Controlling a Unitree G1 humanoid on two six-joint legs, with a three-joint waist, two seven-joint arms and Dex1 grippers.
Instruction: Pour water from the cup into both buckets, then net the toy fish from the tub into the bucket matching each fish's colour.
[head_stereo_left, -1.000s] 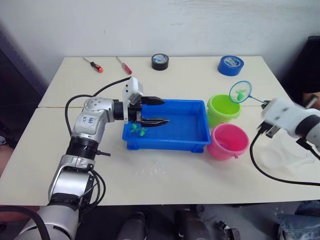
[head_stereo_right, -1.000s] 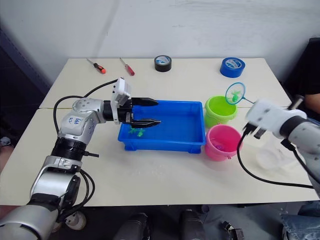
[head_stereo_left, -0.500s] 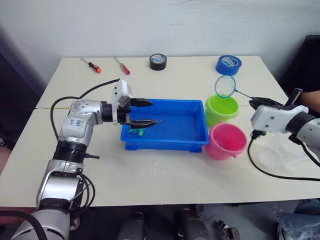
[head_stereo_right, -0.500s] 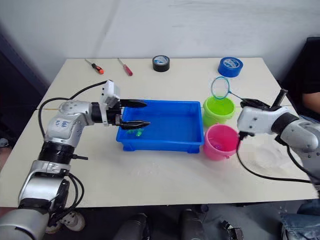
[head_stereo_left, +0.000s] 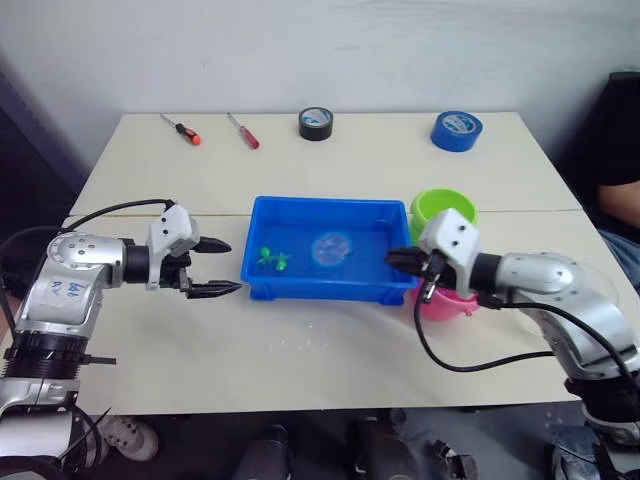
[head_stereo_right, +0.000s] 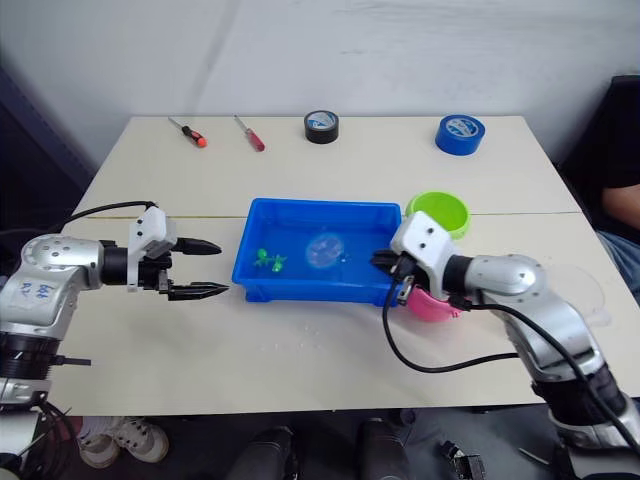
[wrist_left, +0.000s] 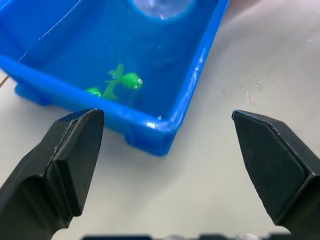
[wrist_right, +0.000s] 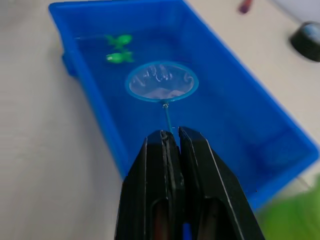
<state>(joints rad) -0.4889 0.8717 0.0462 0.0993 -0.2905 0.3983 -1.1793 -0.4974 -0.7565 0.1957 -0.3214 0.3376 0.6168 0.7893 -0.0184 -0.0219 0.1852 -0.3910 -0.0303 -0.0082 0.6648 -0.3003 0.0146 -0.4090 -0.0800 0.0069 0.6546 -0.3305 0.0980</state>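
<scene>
The blue tub (head_stereo_left: 330, 204) holds water and two green toy fish (head_stereo_left: 272, 259), which also show in the left wrist view (wrist_left: 125, 81). My right gripper (head_stereo_left: 400, 259) is shut on the thin handle of a small round net (wrist_right: 161, 81). The net's hoop (head_stereo_left: 330, 248) lies in the tub's middle, to the right of the fish (wrist_right: 117, 50). My left gripper (head_stereo_left: 233, 267) is open and empty over the table, just left of the tub. The green bucket (head_stereo_left: 443, 207) stands behind my right wrist, which covers most of the pink bucket (head_stereo_left: 440, 305). The clear cup (head_stereo_right: 585, 288) shows faintly past my right forearm.
Two screwdrivers (head_stereo_left: 185, 129) (head_stereo_left: 243, 130), a black tape roll (head_stereo_left: 317, 123) and a blue tape roll (head_stereo_left: 457, 130) lie along the table's far edge. Water drops (head_stereo_left: 300, 340) speckle the table in front of the tub. A person (head_stereo_left: 625, 190) sits at the right edge.
My right arm swung the net from above the green bucket down into the tub. My left gripper drew back from above the tub to the table on its left.
</scene>
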